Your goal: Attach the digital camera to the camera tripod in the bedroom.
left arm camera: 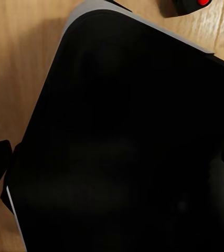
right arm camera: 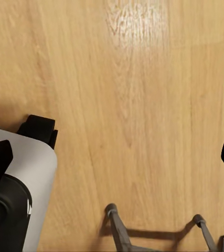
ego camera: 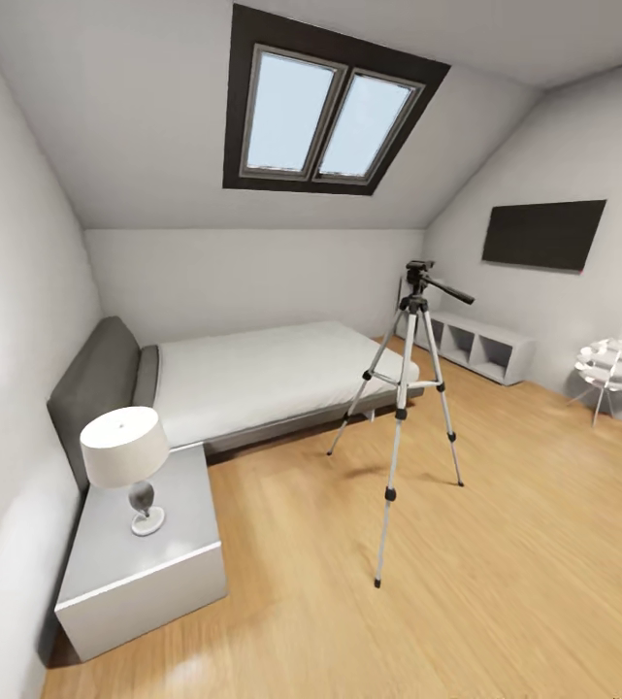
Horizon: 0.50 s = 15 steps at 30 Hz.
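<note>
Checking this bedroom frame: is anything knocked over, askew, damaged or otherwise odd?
Nothing stands out. The silver-legged camera tripod stands upright on the light wood floor beside the low grey bed; the white-shaded table lamp sits upright on the grey nightstand. The tripod's black head carries no camera.

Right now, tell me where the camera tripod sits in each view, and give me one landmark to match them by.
Head view: the camera tripod stands right of centre, upright on the floor in front of the foot of the bed.
Left wrist view: a dark robot part above floorboards.
Right wrist view: grey struts at one edge; whether they are its legs, I cannot tell.
Shared landmark: the light wood floor.
</note>
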Available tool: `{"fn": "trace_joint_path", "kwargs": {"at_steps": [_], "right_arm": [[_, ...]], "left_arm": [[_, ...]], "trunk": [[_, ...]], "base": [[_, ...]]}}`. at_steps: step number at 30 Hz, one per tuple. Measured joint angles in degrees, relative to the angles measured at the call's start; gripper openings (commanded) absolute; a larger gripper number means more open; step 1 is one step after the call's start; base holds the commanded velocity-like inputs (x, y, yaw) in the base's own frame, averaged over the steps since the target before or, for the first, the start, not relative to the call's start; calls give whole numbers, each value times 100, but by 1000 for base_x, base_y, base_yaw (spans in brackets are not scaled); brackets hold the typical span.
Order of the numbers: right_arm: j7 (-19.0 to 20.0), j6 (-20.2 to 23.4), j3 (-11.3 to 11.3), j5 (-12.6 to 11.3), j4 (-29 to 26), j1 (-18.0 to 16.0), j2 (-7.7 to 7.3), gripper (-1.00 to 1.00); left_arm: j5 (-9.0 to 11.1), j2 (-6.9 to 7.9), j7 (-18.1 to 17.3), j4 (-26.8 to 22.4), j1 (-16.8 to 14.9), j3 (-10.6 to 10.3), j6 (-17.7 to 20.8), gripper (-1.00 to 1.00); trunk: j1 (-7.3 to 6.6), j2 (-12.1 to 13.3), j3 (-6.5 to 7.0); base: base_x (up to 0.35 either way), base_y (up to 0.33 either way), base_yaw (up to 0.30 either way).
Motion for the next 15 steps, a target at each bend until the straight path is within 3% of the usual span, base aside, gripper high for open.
{"fn": "trace_joint_path", "kwargs": {"at_steps": [15], "right_arm": [[-17,-8,0,1,0,0,-10,100]], "left_arm": [[-1,-3,5,-1,2,3,0,100]], "trunk": [[1,0,0]], "base": [[-154,173,-7]]}}
